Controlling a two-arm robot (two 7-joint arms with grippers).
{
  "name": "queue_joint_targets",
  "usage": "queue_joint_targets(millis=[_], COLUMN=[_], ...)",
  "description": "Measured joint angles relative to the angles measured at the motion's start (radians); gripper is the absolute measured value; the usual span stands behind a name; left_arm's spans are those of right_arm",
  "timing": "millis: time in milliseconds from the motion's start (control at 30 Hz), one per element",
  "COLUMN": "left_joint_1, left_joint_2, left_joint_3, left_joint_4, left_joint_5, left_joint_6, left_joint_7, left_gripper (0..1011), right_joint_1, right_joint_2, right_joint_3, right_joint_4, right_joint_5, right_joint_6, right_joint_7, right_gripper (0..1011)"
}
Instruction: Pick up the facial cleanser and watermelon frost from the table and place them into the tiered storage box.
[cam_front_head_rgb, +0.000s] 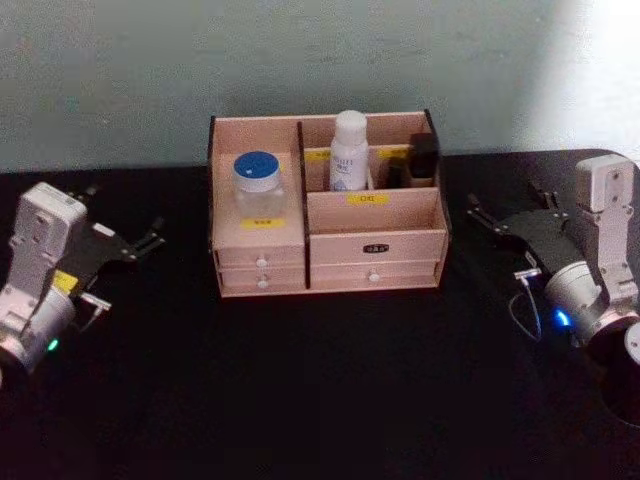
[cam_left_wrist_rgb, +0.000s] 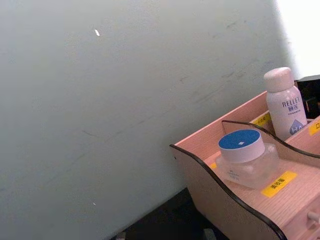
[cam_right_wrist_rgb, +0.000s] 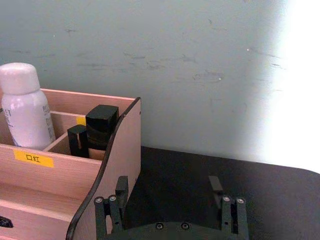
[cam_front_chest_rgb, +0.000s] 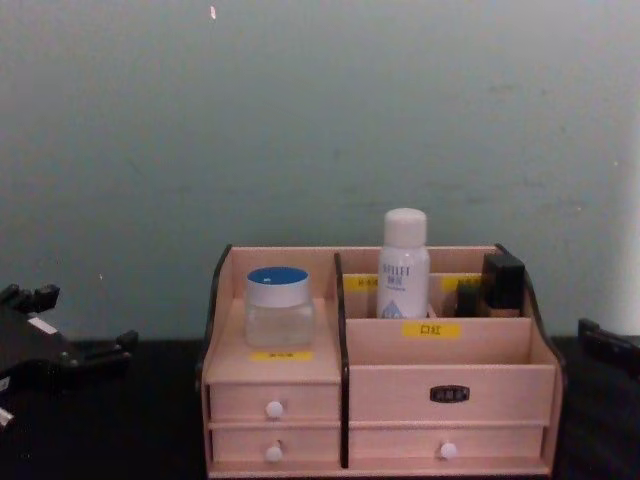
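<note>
- The left hand (cam_front_head_rgb: 150, 240) rests low over the desk (cam_front_head_rgb: 320, 390), on the left side of the tiered storage box (cam_front_head_rgb: 375, 250) and well apart from it.
- Its black fingers (cam_front_head_rgb: 140, 243) point toward the box. They are spread apart and hold nothing.
- The left arm lies bent on the desk, with its white wrist block (cam_front_head_rgb: 45, 225) tipped up and a small green light near the edge of the head view.
- The right hand (cam_front_head_rgb: 478, 212) rests low on the other side of the box, near its right wall but not touching it.
- Its two black fingers (cam_right_wrist_rgb: 121, 187) stand wide apart with nothing between them, as the right wrist view shows.
- The right arm bends back toward the robot, with a white block on top and a blue light lower down.
- The watermelon frost (cam_front_head_rgb: 258, 185) stands upright on the left shelf of the box, above the two small drawers with white knobs (cam_front_chest_rgb: 273, 408). A yellow label (cam_front_chest_rgb: 281, 355) sits just in front of it.
- The facial cleanser (cam_front_head_rgb: 349, 150) stands upright in a back compartment of the box, right of the middle wall.
- Two dark, boxy things (cam_front_head_rgb: 423, 158) stand in the back right compartment, near the cleanser.
- The box sits on the black desk, close to a pale green wall (cam_front_head_rgb: 300, 60).
</note>
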Motion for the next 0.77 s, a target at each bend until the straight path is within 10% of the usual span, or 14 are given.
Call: queue_joint_targets(millis=[767], left_joint_1=[0.0], left_joint_2=[0.0], left_joint_3=[0.0], left_joint_4=[0.0], left_joint_5=[0.0], left_joint_6=[0.0], left_joint_7=[0.0], left_gripper=[1001], right_joint_1=[0.0], right_joint_2=[0.0], right_joint_3=[0.0], right_joint_4=[0.0], right_joint_5=[0.0], right_joint_6=[0.0], right_joint_7=[0.0], right_gripper=[1000])
